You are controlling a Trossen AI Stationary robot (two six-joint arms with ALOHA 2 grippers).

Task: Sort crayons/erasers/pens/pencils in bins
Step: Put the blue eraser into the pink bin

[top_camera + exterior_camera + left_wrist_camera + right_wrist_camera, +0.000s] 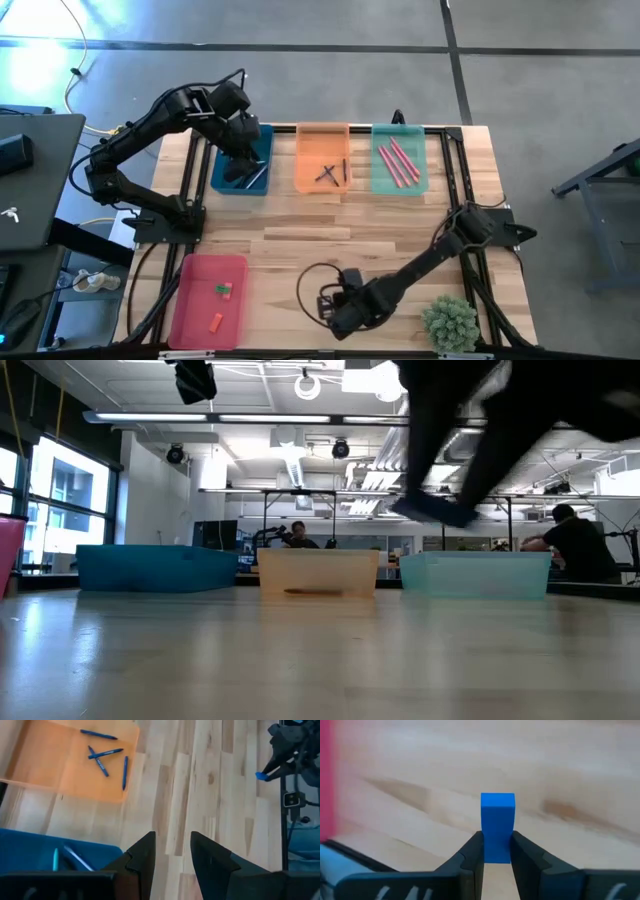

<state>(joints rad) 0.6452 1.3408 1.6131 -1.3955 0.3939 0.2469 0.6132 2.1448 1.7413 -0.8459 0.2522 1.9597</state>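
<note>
While the right hand [496, 851] sits low over the near edge of the counter [340, 235], its two fingers are clamped on a blue eraser [497, 826], which stands upright betw. them w/ its top poking out past the tips. Seen from above, that hand [335, 305] is just right of the pink-red bin [208, 297], a strip of bare wood betw. them, and a fuzzy green plant ball [451, 320] sits off to its other side near the counter corner. Pink-red bin holds a green eraser [225, 289] and an orange eraser [215, 321], well apart from each other.

Left hand [172, 851] hangs over the dark teal-blue bin [242, 160] at the far edge, above its rim nearest the middle of the counter. Fingers stand apart w/ nothing betw. them. Right under it in that bin lie pale light blue pens [75, 857]. Next along from the left hand is the orange bin [322, 158] w/ short dark blue pens [101, 757] lying crossed in it; beyond that, the mint green bin [399, 160] w/ long pink-red sticks [396, 161] side by side.

Low view: the three far bins in a row, a dark arm overhead, people [575, 545] at benches in the room behind.
</note>
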